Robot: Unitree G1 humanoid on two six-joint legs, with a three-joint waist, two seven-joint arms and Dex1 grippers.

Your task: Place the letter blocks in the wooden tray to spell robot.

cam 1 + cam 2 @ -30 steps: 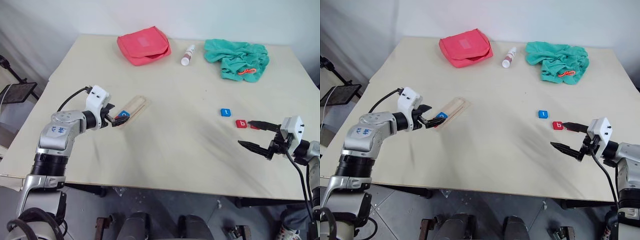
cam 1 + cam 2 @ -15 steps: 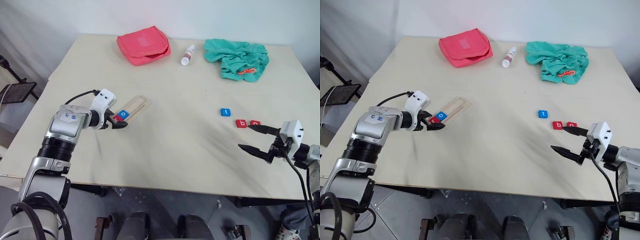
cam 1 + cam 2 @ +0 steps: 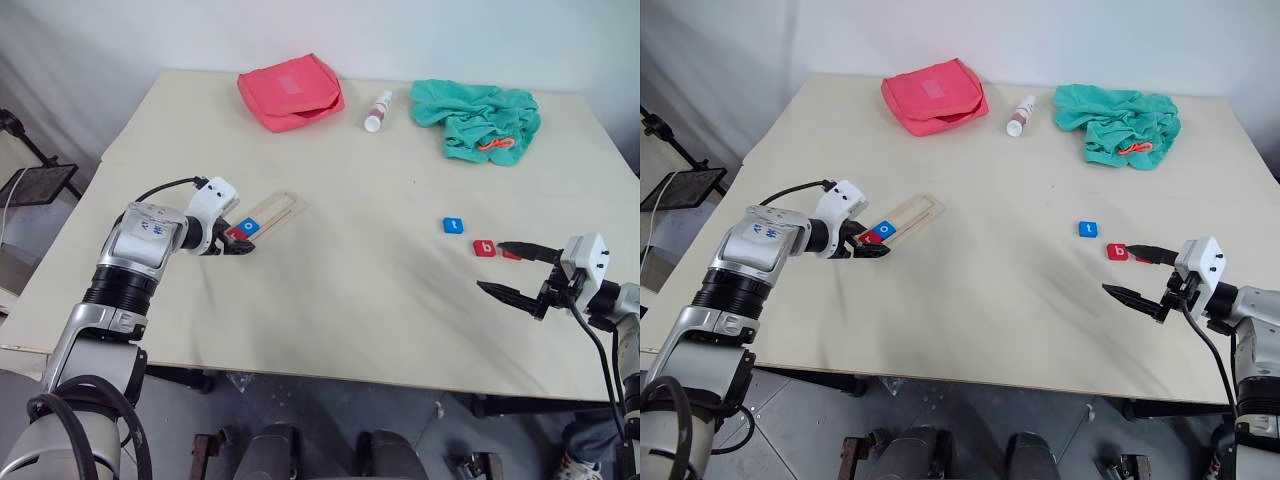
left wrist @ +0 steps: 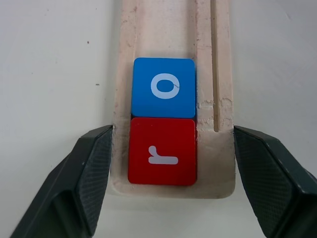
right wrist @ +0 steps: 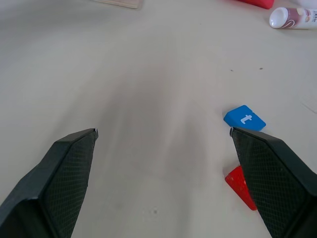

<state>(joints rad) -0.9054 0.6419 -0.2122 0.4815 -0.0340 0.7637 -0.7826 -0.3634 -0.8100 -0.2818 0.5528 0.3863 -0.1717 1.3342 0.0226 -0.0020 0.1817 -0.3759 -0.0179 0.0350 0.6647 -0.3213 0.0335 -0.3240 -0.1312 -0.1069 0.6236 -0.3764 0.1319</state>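
— Two tiles lie in the wooden tray (image 4: 213, 64) now: the red r block (image 4: 162, 151) at the near end and the blue o block (image 4: 164, 87) touching it. What has changed since a second ago?

— The left gripper (image 4: 171, 191) then was over the red tile and hid the tray end. Now it has come down a little, and its jaws are closing, one finger on each side of the tray end. The red r is now uncovered.

— And the right gripper (image 3: 517, 269)?

— It has stayed at the same place near the right table edge, jaws wide open, empty.

— Where are the other blocks?

— The blue t block (image 3: 453, 225) lies on the table (image 3: 350, 290), well apart from the tray. The red b block (image 3: 484, 247) is just beside it, and one more red block (image 3: 511, 254) is partly hidden behind the upper finger of the right gripper; I cannot read its letter.

— Other things around?

— A red pouch (image 3: 290, 91), a small white bottle (image 3: 377, 110) and a green cloth (image 3: 478, 118) lie at the far side. Nothing lies between the loose blocks and the tray.
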